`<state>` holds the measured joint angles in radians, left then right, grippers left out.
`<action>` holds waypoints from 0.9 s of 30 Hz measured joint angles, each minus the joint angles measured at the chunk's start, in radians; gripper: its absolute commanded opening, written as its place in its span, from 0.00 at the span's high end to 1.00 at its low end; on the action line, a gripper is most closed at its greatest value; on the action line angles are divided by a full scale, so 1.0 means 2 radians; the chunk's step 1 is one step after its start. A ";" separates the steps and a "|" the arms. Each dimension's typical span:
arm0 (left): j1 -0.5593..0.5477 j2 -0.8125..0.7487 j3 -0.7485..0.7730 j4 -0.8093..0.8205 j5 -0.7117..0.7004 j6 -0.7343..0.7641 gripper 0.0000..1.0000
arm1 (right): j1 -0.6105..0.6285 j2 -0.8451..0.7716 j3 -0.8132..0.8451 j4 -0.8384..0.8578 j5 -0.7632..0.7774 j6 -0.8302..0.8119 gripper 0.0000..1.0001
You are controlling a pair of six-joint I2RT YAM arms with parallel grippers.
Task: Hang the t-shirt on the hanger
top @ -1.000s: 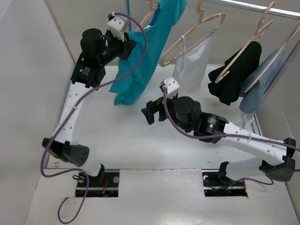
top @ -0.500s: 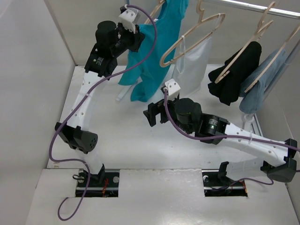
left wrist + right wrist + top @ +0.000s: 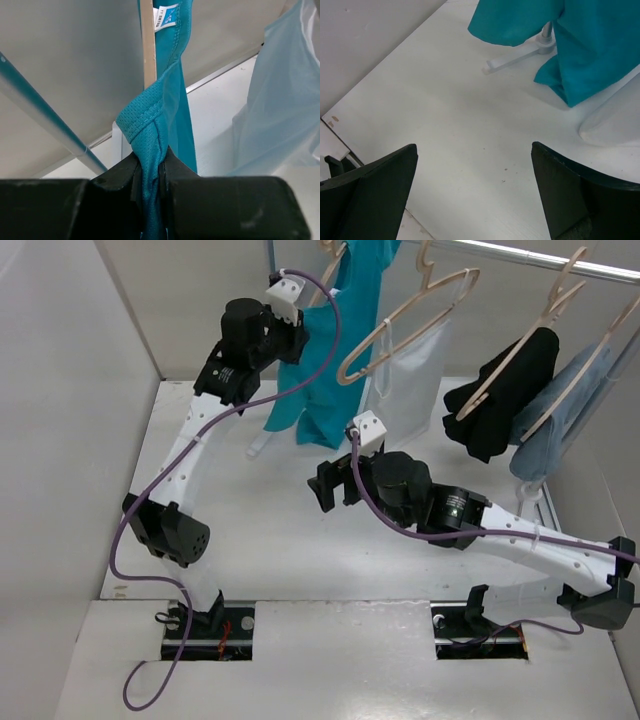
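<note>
The t-shirt (image 3: 325, 370) hangs off the hanger (image 3: 148, 45) at the left end of the rail (image 3: 530, 255), above the desk's (image 3: 250, 540) far edge, and trails down toward the surface. From the left wrist, one stitched band of it loops across the hanger's wooden arm. I cannot tell whether it is properly seated there.

The left gripper (image 3: 150, 172) is clenched on that band just under the wood. The cloth looks light, limp and slightly stretchy, so it should sag wherever it is unsupported and slide easily on smooth wood. The doubled hem is probably the best place to hold it, since it gives the jaws bulk, unlike the loose body.

The right gripper (image 3: 325, 485) is spread wide and grasps nothing, high over the desk's middle, near the shirt's lower end. A white garment (image 3: 410, 380) hangs just beside the shirt.
</note>
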<state>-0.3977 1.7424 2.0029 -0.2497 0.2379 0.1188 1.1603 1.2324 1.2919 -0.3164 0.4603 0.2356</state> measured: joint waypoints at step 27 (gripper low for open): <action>0.051 -0.225 -0.085 -0.009 -0.103 -0.002 0.00 | 0.000 -0.175 -0.205 -0.125 -0.025 0.119 0.00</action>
<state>-0.2958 1.2926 1.8320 -0.2676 0.0311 0.1139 1.1603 0.8814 0.8810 -0.5671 0.4103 0.4740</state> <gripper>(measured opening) 0.997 0.995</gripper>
